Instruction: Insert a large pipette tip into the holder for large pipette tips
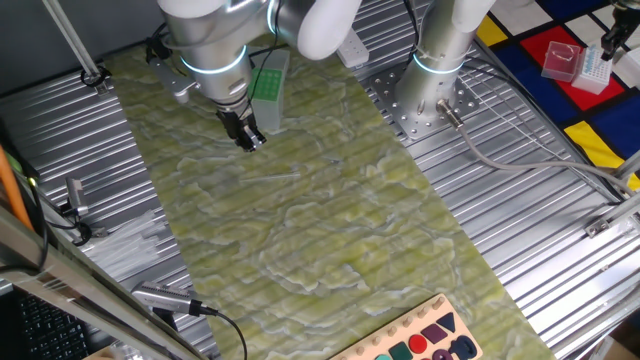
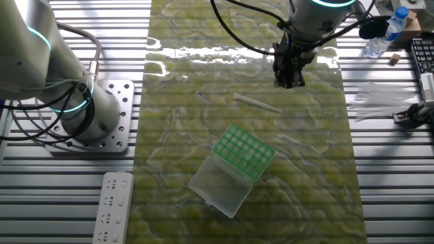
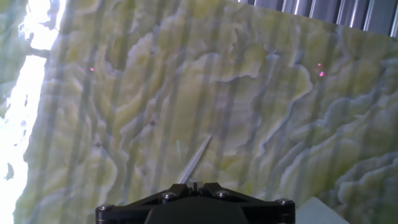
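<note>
Thin, nearly clear, tapered — the large pipette tip (image 2: 256,102) lying flat on the mat (image 2: 305,196) near the middle of the desk, apart from everything else, seen in the hand view (image 3: 194,161) as a pale sliver pointing up and away from the camera housing. Hard to pick out in the first fixed view. Holder for large pipette tips (image 2: 245,152) resting on the mat nearer the robot-base side of the desk: green gridded top with rows of holes, pale see-through sides, a clear hinged lid (image 2: 219,184) folded open beside it. In the first fixed view, only a green-and-pale corner of the holder (image 1: 270,82) showing behind the arm.

Gripper (image 2: 288,71) hanging above the mat, black, fingers pointing down, holding nothing; set close together, though impossible to tell whether fully closed. In the first fixed view, gripper (image 1: 247,133) well above the mat's surface.

Mat glossy, wavy yellow-green like marbled stone, with bright glare toward one end. Desk (image 2: 54,196) of ribbed silvery metal slats. Off the mat: a white power strip (image 2: 112,210), a loose heap of clear plastic tips (image 2: 380,102) at one edge, a water bottle (image 2: 386,34) in a far corner — plus a red box (image 1: 560,60) on a coloured floor beyond.
</note>
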Motion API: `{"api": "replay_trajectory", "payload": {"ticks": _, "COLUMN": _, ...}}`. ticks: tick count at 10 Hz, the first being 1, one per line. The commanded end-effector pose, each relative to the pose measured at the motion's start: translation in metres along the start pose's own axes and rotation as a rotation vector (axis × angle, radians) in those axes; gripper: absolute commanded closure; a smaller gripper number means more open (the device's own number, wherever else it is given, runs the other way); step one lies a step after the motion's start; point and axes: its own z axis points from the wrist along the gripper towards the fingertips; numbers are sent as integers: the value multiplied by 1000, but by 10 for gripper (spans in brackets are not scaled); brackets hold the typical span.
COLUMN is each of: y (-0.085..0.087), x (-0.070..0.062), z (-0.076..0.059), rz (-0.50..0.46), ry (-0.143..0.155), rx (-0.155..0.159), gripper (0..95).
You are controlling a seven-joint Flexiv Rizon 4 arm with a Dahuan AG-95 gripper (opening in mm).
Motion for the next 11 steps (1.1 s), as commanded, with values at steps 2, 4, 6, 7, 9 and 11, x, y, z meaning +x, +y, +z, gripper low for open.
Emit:
{"api": "replay_trajectory", "payload": {"ticks": 2, "y": -1, "x": 1, "z": -2, "rz": 46, "ry": 28, "rx": -28, "gripper": 950}}
{"api": "replay_trajectory", "payload": {"ticks": 4, "y": -1, "x": 1, "z": -2, "rz": 40, "ry": 57, "rx": -33, "gripper": 950}}
{"api": "replay_trajectory", "payload": {"ticks": 6, "y": -1, "x": 1, "z": -2, "rz": 73, "ry": 82, "rx": -46, "gripper": 950}}
{"api": "replay_trajectory", "payload": {"ticks": 7, "y": -1, "x": 1, "z": -2, "rz": 75, "ry": 88, "rx": -50, "gripper": 950}}
{"api": "replay_trajectory", "payload": {"ticks": 9, "y": -1, "x": 1, "z": -2, "rz": 99, "ry": 93, "rx": -51, "gripper": 950}}
{"api": "replay_trajectory", "payload": {"ticks": 11, "y": -1, "x": 1, "z": -2, "rz": 142, "ry": 95, "rx": -66, "gripper": 950}}
